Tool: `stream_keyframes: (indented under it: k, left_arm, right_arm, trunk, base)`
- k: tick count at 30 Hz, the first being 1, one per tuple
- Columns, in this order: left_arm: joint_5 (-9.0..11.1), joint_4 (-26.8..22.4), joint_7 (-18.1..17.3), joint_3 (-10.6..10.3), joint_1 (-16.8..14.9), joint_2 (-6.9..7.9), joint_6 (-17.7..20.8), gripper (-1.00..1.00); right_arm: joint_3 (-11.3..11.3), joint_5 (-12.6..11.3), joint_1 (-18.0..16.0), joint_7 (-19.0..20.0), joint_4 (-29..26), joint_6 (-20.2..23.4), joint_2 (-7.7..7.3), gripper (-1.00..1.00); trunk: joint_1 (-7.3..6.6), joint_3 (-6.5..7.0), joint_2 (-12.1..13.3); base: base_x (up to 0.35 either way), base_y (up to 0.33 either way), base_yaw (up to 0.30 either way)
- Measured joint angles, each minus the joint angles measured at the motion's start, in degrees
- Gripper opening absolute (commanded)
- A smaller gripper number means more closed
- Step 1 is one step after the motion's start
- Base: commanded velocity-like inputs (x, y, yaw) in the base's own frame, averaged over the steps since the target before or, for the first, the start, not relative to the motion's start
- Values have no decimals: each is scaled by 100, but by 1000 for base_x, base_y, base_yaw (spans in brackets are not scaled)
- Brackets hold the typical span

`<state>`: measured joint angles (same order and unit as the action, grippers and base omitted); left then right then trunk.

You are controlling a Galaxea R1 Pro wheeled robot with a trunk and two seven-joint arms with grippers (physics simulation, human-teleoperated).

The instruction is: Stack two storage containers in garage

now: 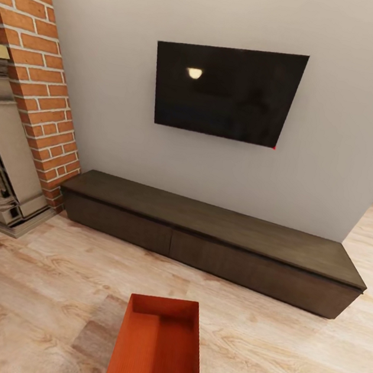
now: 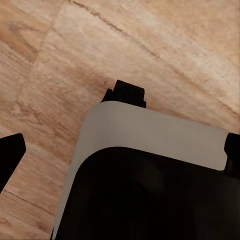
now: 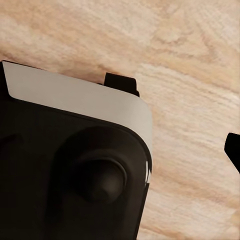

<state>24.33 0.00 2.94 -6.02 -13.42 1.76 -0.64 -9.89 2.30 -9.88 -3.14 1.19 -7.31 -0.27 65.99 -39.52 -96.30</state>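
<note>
Living room. One storage container (image 1: 157,349), open top up, on wood-plank floor (image 1: 34,283) in front of long dark bench (image 1: 214,241), below wall TV (image 1: 227,91). Step: approach for pickup, apparently. Next: bring arms to container walls. Jaws' spread: wide.

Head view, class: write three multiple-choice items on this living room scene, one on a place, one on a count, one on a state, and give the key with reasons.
1. Where is the storage container?
A. on the bench
B. on the wood floor before the bench
C. inside the fireplace

2. How many orange-red containers are visible in the head view?
A. one
B. two
C. three

3. What state is the TV in?
A. showing a picture
B. dark, off
C. lying on the floor

Key: 1 B, it rests on the planks in front of the bench. 2 A, a single box shows. 3 B, the wall-mounted screen is black with only a small glint.
</note>
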Motion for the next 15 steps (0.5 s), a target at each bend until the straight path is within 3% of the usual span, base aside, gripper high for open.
stream_keyframes:
  k: [15]
  left_arm:
    - [-33, -4, 0, 0, 0, -14, -6, 100]
  right_arm:
    - [50, -32, 0, -5, 0, 61, -35, 100]
  trunk:
    - [0, -134, 0]
  base:
    - [0, 0, 0]
